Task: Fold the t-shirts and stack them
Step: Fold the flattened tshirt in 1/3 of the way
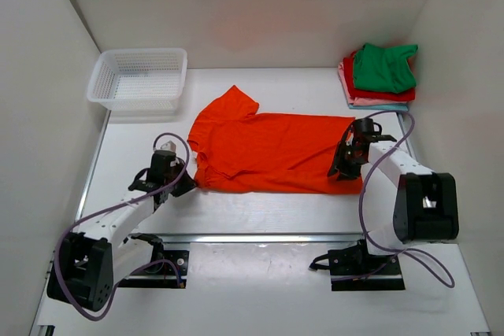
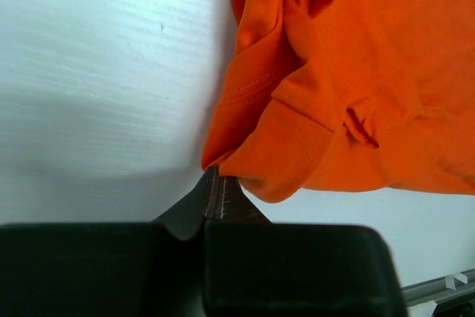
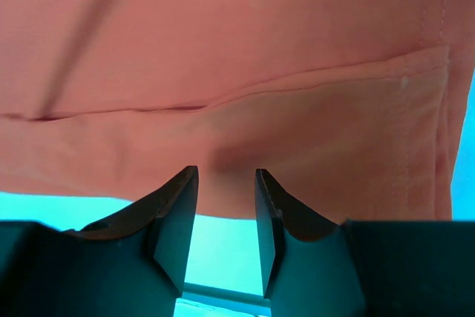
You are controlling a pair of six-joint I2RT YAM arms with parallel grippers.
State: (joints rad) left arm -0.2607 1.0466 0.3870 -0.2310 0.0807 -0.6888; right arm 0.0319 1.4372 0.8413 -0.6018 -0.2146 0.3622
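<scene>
The bright orange t-shirt [image 1: 268, 151] lies spread on the white table, folded lengthwise, with one sleeve pointing to the far left. My left gripper [image 1: 185, 185] is at its near left corner. In the left wrist view the jaws [image 2: 215, 180] are pressed together on the edge of the bunched orange cloth [image 2: 349, 72]. My right gripper [image 1: 342, 169] is at the shirt's near right hem. In the right wrist view it [image 3: 226, 176] is open, with the tips over the hem [image 3: 223, 57] and nothing held.
A stack of folded shirts [image 1: 382, 76], green on top of red, pink and light blue, sits at the far right corner. A white mesh basket [image 1: 138, 76] stands at the far left. White walls enclose the table on three sides.
</scene>
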